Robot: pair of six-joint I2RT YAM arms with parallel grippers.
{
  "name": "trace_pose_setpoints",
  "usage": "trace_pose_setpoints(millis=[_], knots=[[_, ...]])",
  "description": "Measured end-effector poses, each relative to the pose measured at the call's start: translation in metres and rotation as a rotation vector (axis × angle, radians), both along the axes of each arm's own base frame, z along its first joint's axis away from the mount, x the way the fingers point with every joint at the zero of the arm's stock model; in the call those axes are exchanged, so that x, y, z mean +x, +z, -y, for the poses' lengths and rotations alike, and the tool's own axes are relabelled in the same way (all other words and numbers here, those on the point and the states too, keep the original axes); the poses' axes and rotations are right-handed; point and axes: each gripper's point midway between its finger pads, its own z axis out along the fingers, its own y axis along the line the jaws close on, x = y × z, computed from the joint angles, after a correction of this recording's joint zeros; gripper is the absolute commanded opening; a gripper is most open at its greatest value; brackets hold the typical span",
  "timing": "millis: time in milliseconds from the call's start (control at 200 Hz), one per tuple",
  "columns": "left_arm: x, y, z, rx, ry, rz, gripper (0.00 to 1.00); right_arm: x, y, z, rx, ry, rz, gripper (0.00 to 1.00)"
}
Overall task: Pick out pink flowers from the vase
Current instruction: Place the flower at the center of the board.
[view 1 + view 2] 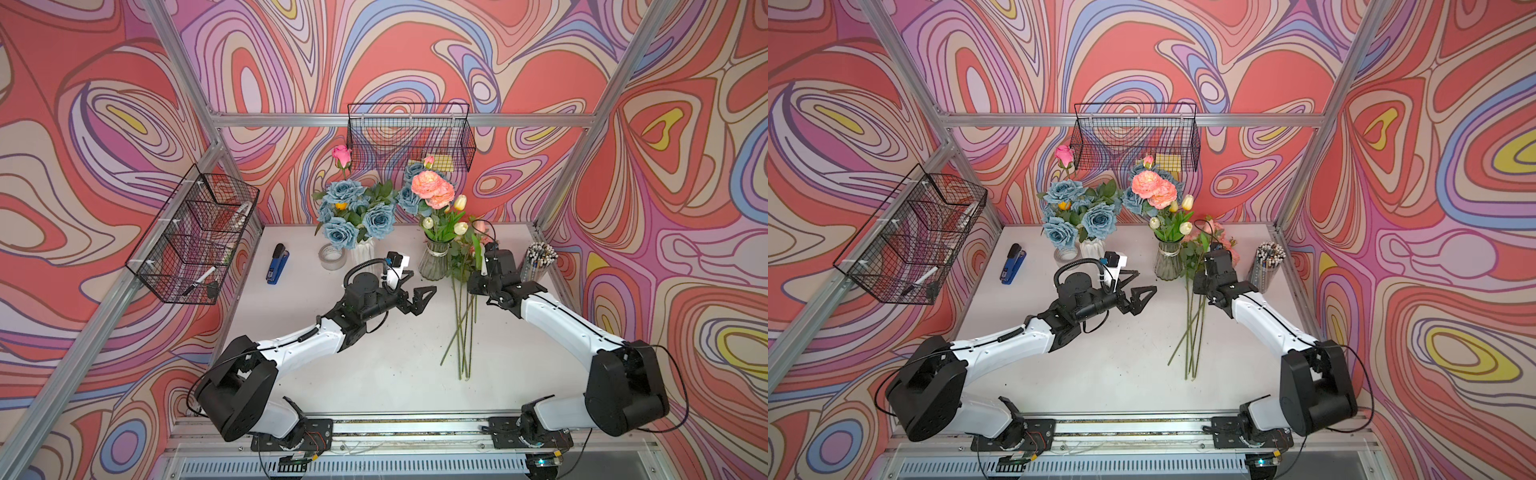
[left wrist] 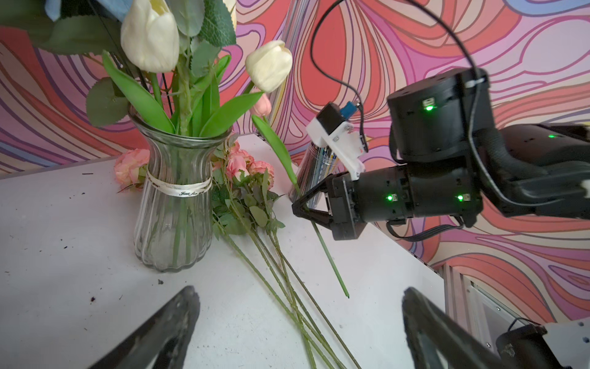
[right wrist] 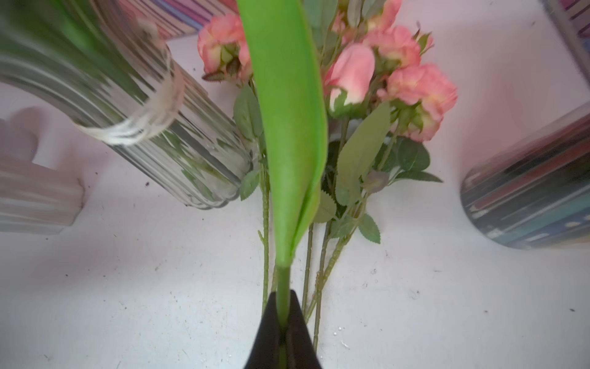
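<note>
- Step in hand (my read): right gripper (image 2: pixel 301 209) brings a pink tulip (image 2: pixel 262 106) to the pile of pink flowers (image 3: pixel 415 89). The pile lies on the table (image 1: pixel 374 374), approx 4 o'clock of the glass vase (image 1: pixel 434 264) in a top view.
- To do it well, L to R: park left gripper (image 1: pixel 419 283) at 8 o'clock of the vase, clear of the glass.
- Lower tulip w/ stem parallel to the pile's stems, head toward 12.
- Release only once stem lies flat, else it may roll toward the pencil cup (image 1: pixel 536 262) at 3 o'clock.
- The green leaf (image 3: pixel 287 111) overhangs the pile and could snag rose leaves. Back out along stem axis, toward 6.
- Left to pull, prob.: peach-pink blooms (image 1: pixel 432 189) + small pink bud (image 1: pixel 429 161) in glass vase.
- Also a magenta rose (image 1: pixel 341 154) in the white vase (image 1: pixel 363 253) among blue roses (image 1: pixel 345 191), at 9 o'clock of the glass one.
- Left gripper: jaws spread wide, nothing between them, touching nothing, aimed at glass vase.
- Right gripper: jaws closed tight on the tulip's bare stem, below the leaf.
- Lower stem end hangs past the jaws. Can't tell if it touches the table.
</note>
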Motion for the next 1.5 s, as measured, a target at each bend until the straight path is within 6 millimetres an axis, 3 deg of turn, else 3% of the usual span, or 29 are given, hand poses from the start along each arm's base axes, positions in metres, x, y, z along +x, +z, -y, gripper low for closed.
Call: trace_pose_setpoints(millis=[165,461,826,1112,1172,1322,1502], knots=[[-0.003,-0.01,0.002,0.01,-0.008,0.0,1.0,0.0,-0.038,-0.008,0.029,0.029,-0.101,0.0],[-0.006,-0.016,0.007,0.013,-0.014,0.012,1.0,0.002,-0.072,-0.01,0.051,0.028,-0.177,0.0],[-0.002,-0.031,0.012,0.037,-0.005,0.001,1.0,0.004,-0.075,-0.01,0.072,0.021,-0.184,0.17],[0.018,-0.035,0.026,0.047,0.047,0.009,1.0,0.008,-0.061,-0.012,0.1,0.02,-0.139,0.25],[0.024,-0.033,0.026,0.042,0.074,0.028,1.0,0.005,-0.049,-0.011,0.11,0.018,-0.102,0.31],[0.042,-0.031,0.035,0.02,0.111,0.07,0.96,-0.006,-0.009,-0.003,0.111,0.013,0.034,0.57],[0.077,-0.041,0.054,-0.017,0.167,0.112,0.92,-0.016,0.024,0.012,0.11,-0.044,0.19,0.62]])
